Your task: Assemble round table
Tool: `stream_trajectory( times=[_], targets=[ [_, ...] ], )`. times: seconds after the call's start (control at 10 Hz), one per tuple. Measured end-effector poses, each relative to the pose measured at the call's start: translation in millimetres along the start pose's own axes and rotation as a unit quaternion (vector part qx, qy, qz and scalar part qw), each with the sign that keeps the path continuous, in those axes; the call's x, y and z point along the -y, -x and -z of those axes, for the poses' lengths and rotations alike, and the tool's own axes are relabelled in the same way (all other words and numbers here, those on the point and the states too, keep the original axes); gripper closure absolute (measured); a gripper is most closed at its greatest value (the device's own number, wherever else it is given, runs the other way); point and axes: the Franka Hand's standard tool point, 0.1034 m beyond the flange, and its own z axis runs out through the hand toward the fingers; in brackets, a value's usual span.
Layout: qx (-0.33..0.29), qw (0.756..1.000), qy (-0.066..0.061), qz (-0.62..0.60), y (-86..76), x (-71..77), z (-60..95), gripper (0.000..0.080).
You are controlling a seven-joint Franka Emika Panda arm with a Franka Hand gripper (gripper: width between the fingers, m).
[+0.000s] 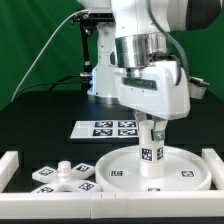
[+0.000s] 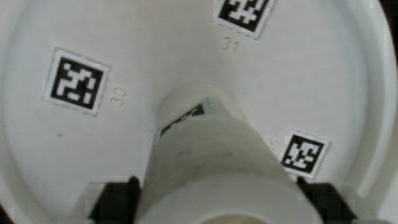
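Between the pads of the hand [image 1: 150,130] the short leg [image 1: 151,155] was clamped near its top and held upright at the middle of the round disc [image 1: 195,172]. The plastic was judged light, stiff and rather slippery, best gripped squarely across the cylinder's sides. Further out, the cross-shaped base [image 1: 62,178] was seen lying on the desk [image 1: 40,110]

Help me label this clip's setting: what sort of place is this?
Probably a robotics lab bench: a green backdrop behind a black table, a marker board of printed tags, and a robot arm over a tagged white disc fenced by a white border rail.
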Motion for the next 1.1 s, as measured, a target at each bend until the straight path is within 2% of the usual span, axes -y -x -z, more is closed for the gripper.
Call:
stream_trajectory(
  times=[0.2, 0.3, 0.4, 0.5, 0.6, 0.7, 1.1],
  targets=[
    [0.005, 0.998, -0.002, -0.058, 4.0, 0.3, 0.2, 0.0391],
    [0.004, 0.999, -0.002, -0.047, 2.6, 0.0, 0.0, 0.0290],
    [0.005, 1.000, -0.001, -0.013, 3.4, -0.1, -0.2, 0.0290],
    [0.007, 0.998, 0.000, 0.062, 5.5, 1.1, 0.2, 0.0193],
    [0.008, 0.990, -0.001, 0.143, 10.0, 2.9, 0.3, 0.0163],
    [0.013, 0.973, 0.001, 0.229, 14.1, 2.9, 0.6, 0.0163],
    [0.011, 0.933, 0.001, 0.359, 12.8, 2.0, 1.1, 0.0151]
  ],
)
